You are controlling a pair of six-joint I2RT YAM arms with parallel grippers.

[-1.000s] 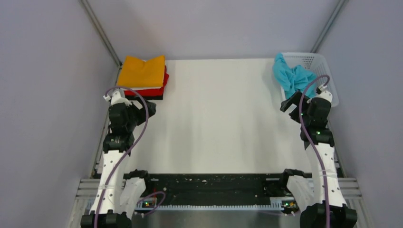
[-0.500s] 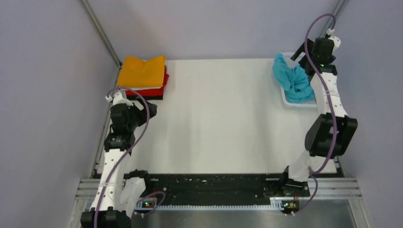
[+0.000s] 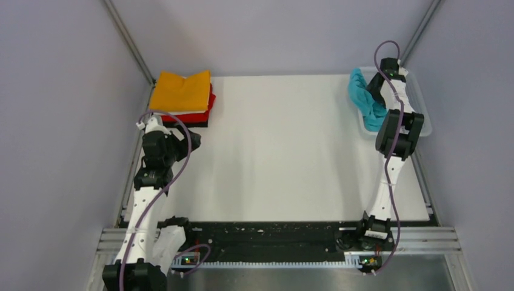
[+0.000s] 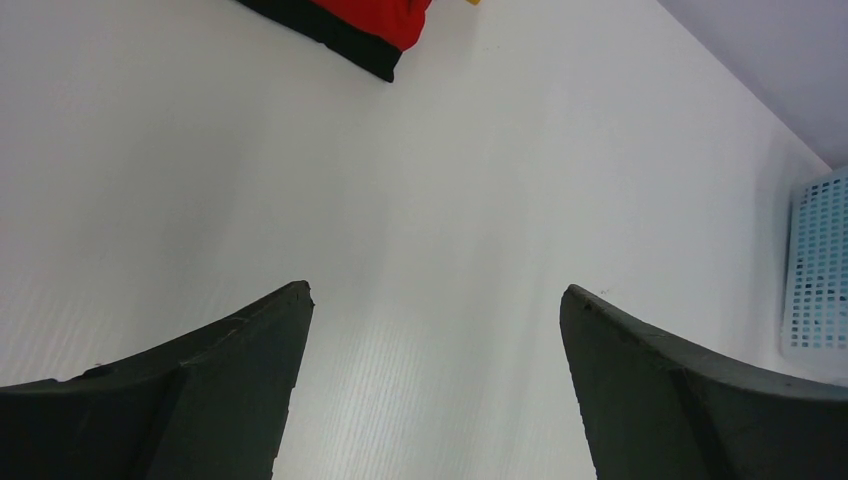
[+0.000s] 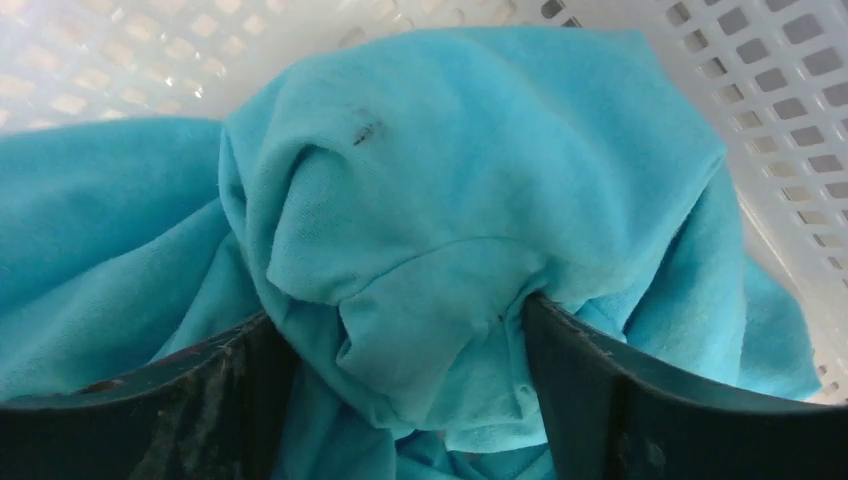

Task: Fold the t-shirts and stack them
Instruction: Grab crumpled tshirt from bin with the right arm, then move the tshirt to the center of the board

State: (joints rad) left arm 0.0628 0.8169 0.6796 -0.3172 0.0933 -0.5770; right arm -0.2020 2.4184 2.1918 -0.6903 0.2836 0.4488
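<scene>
Sitting far left: four folded t-shirts form one stack at the table's far left corner. The orange t-shirt (image 3: 180,91) lies on top, a thin white t-shirt (image 3: 179,113) edge shows under it, then come the red t-shirt (image 3: 195,117) and the black t-shirt (image 3: 193,124) at the bottom.
Left arm (image 3: 154,163): bent low along the table's left edge, its wrist just in front of the stack.
Left gripper (image 4: 435,292): jaws spread wide with nothing between them, pointed over bare tabletop. A corner of the red and black shirts shows at the top of its wrist view.
Table (image 3: 273,151): a white surface running between the stack and the basket.
Teal t-shirt (image 5: 450,190): crumpled and unfolded in the basket at the far right corner, well apart from the stack. One part hangs over the basket's left rim toward the table.
Right arm (image 3: 397,130): stretched to the far right, wrist tipped down into the basket.
Right gripper (image 5: 398,310): jaws wide and set astride a bunched fold of the teal t-shirt. The cloth bulges between the dark fingers (image 5: 600,400) and touches the inner face of each. A small dark mark shows on the cloth above the fold.
Basket (image 5: 780,120): white perforated plastic, its walls showing behind and to the right of the shirt.
</scene>
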